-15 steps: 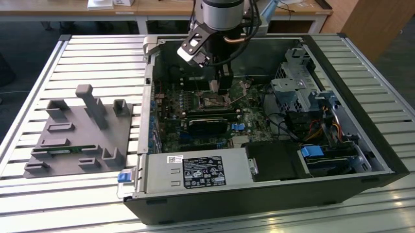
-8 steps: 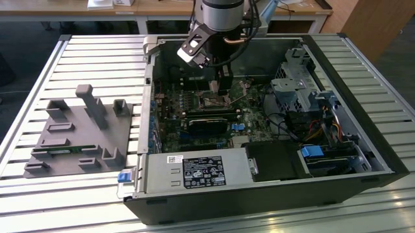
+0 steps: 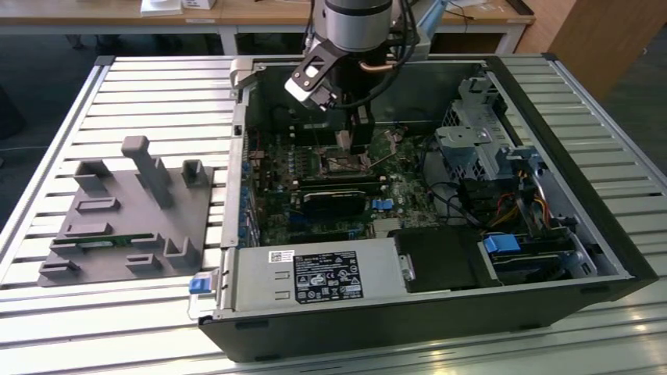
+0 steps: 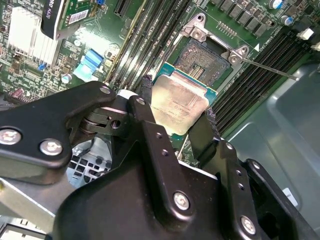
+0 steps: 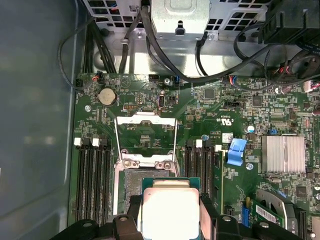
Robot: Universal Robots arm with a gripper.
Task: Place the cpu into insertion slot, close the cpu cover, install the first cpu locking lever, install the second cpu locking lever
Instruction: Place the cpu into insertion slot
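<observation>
My gripper is shut on the cpu, a small square chip with a pale metal face, gripped by two opposite edges between black fingers. The cpu hangs tilted just above and to one side of the insertion slot, whose dark centre lies bare. In the first wrist view the cpu overlaps the near part of the insertion slot. The cpu cover lies swung open on the green board beyond it. A thin locking lever sticks out free. In the exterior view the gripper is inside the case over the slot.
Black memory slots flank the socket on both sides. A finned heatsink and a blue clip stand nearby. The grey power supply, drive cage and cables fill the case. A grey fixture rests on the slatted table.
</observation>
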